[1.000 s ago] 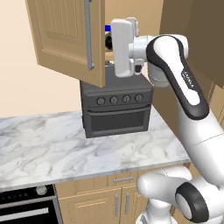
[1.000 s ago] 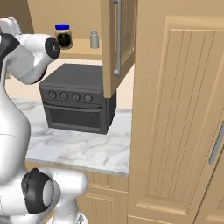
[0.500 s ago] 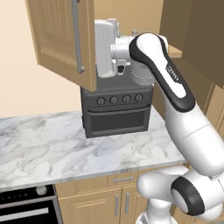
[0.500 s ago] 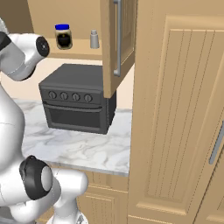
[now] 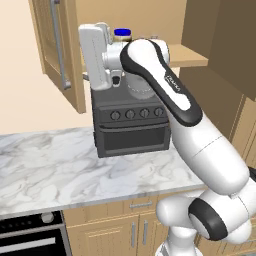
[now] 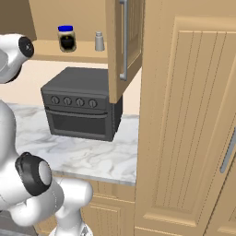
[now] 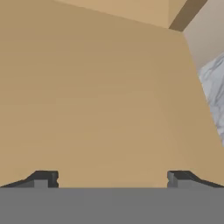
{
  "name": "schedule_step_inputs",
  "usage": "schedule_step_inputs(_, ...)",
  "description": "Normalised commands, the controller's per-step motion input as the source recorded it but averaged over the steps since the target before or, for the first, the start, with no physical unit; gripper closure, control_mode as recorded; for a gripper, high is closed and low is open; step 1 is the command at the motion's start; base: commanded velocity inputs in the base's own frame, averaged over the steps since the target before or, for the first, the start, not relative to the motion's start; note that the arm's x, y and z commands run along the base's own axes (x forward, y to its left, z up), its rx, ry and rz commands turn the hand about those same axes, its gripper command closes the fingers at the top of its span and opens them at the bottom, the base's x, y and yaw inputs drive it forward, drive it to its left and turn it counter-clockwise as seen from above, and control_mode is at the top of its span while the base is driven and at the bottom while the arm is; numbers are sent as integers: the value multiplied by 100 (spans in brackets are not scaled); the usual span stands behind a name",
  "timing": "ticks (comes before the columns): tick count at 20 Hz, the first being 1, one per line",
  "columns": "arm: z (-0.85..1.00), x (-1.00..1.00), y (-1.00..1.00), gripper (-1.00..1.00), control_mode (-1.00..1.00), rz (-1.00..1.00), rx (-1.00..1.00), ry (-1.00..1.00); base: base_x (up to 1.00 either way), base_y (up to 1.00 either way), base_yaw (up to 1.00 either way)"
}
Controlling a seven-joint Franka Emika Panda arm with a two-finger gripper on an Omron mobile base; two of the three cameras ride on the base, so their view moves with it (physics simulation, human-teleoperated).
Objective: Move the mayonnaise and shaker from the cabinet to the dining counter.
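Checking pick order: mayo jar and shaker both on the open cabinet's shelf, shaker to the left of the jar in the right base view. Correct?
Not quite. In the right base view the shaker stands to the right of the mayonnaise jar, not the left. Both are on the shelf of the open cabinet, apart from each other.

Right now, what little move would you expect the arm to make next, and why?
Probably swing the hand round toward the mayonnaise on the cabinet shelf. The pincer is open and empty, facing plain wood, while the jar and the shaker stand untouched.
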Motion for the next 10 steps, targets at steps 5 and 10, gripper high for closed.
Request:
schedule_step_inputs(5, -2, 0, 21, -100, -100, -5, -8, -2, 0, 0, 0)
schedule_step_inputs(10, -1, -7, -20, -100, -100, -9, -11, -9, 0, 0, 0)
